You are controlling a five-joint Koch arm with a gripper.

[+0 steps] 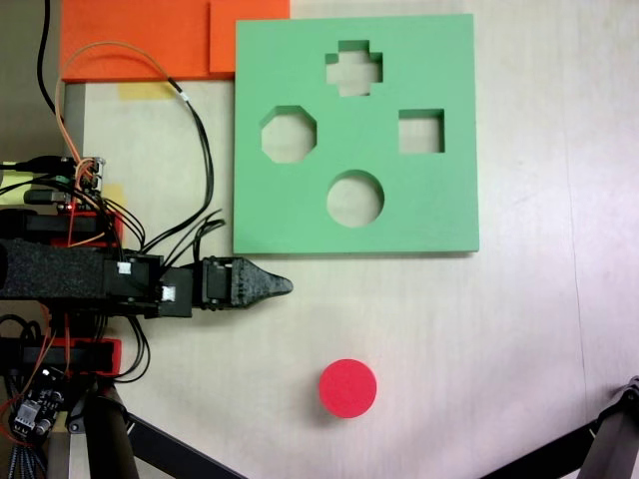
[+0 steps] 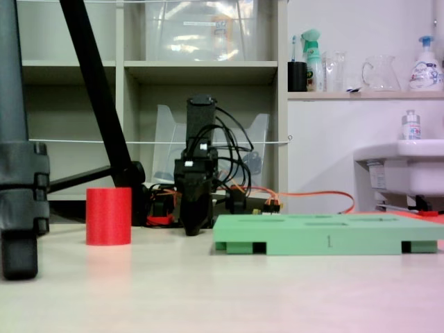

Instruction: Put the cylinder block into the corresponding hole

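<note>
The red cylinder block (image 1: pixel 347 388) stands upright on the pale table, on its own, in front of the green foam board (image 1: pixel 449 210). The board's round hole (image 1: pixel 355 198) is the cutout nearest the block; an octagonal, a cross and a square cutout lie beyond it. My black gripper (image 1: pixel 285 285) lies low beside the board's near-left corner, pointing right, its jaws together in one point and holding nothing. The block is about a hand's width down and right of the tip. In the low fixed view the block (image 2: pixel 108 216) stands left of the gripper (image 2: pixel 193 227) and the board (image 2: pixel 326 239) right of it.
Orange foam slabs (image 1: pixel 140 40) lie at the top left against the board. Cables and the arm's base (image 1: pixel 70 230) crowd the left side. Tripod legs (image 1: pixel 599 449) cross the bottom corners, and one foot (image 2: pixel 21 201) stands near the block. Bare table lies right of the block.
</note>
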